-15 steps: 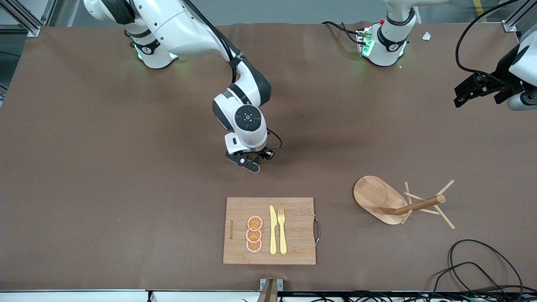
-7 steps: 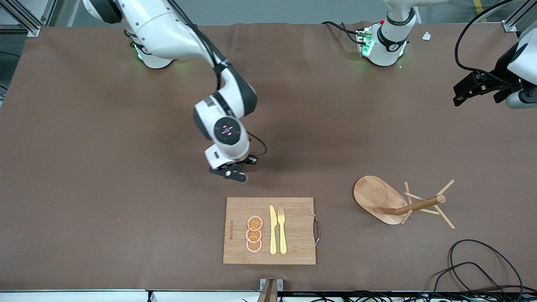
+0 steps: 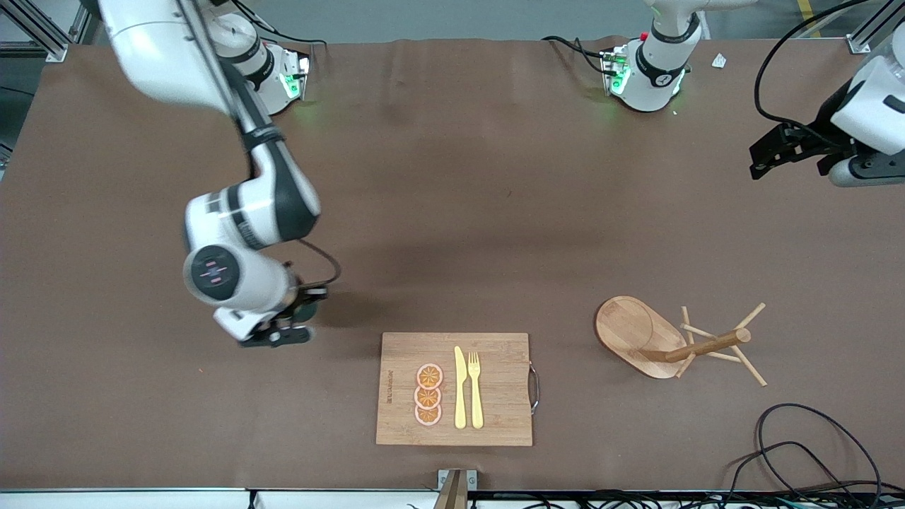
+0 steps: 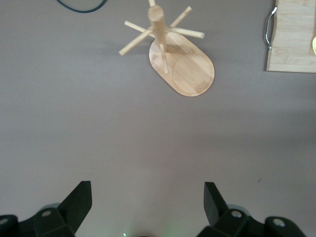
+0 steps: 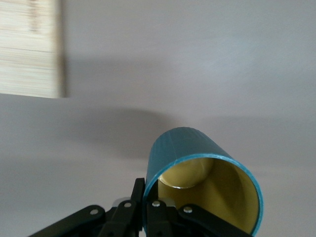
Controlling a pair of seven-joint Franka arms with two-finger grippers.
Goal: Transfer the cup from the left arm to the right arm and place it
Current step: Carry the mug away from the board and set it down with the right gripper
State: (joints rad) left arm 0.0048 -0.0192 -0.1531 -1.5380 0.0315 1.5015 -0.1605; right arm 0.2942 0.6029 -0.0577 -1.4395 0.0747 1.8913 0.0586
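The right gripper [image 5: 148,210] held the cup [image 5: 205,180] in the air over bare table, toward the right arm's end from the cutting board [image 3: 454,389].

In the right wrist view the teal cup hung about upright, its rim pinched between the closed fingers, and its mustard-yellow inside held nothing; its handle was out of sight. From the front the cup was partly hidden under the right arm's wrist, with a bit of teal showing beside the black gripper [image 3: 276,334]. On the board lay three orange slices [image 3: 428,394], a yellow knife [image 3: 460,387] and a yellow fork [image 3: 475,389]. The wooden mug tree [image 3: 675,339] stood upright on the table toward the left arm's end. The left gripper [image 4: 147,205] waited high over that end with its fingers wide apart and nothing between them. The board's corner in the right wrist view was blurred and cut off.
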